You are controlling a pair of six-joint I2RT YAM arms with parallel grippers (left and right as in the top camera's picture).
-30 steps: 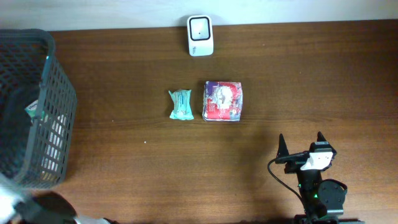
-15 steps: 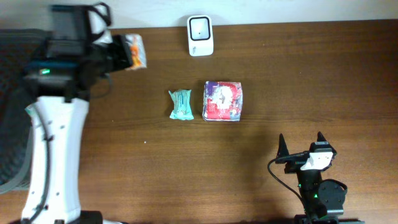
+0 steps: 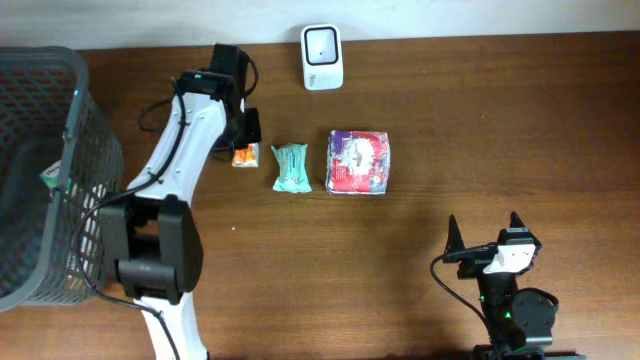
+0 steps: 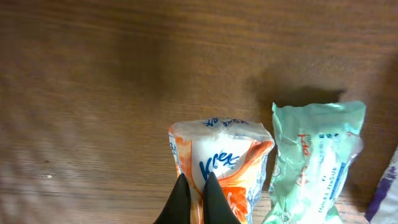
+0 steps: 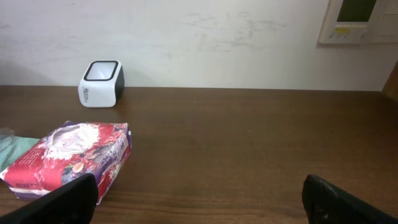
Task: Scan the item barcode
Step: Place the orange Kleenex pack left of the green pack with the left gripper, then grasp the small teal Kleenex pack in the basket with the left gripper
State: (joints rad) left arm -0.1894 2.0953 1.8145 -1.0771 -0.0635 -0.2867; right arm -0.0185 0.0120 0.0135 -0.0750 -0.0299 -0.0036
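My left gripper [image 3: 246,146] is shut on an orange and white tissue pack [image 3: 243,156], pinching its wrapper between the black fingers [image 4: 182,196]. The pack [image 4: 221,165] sits low at the table, just left of a green tissue pack [image 3: 291,167] [image 4: 314,162]; whether it rests on the wood I cannot tell. A red and purple pack [image 3: 359,161] [image 5: 71,155] lies right of the green one. The white barcode scanner [image 3: 322,57] [image 5: 101,83] stands at the back edge. My right gripper [image 3: 485,232] [image 5: 199,193] stands open and empty near the front right.
A dark mesh basket [image 3: 75,190] stands at the left edge with items inside. A pale wall runs behind the scanner. The left arm [image 3: 185,130] stretches from the front left across to the packs.
The left arm swung from the basket side to the middle of the table, carrying the orange pack down beside the green pack. The right arm has not moved.
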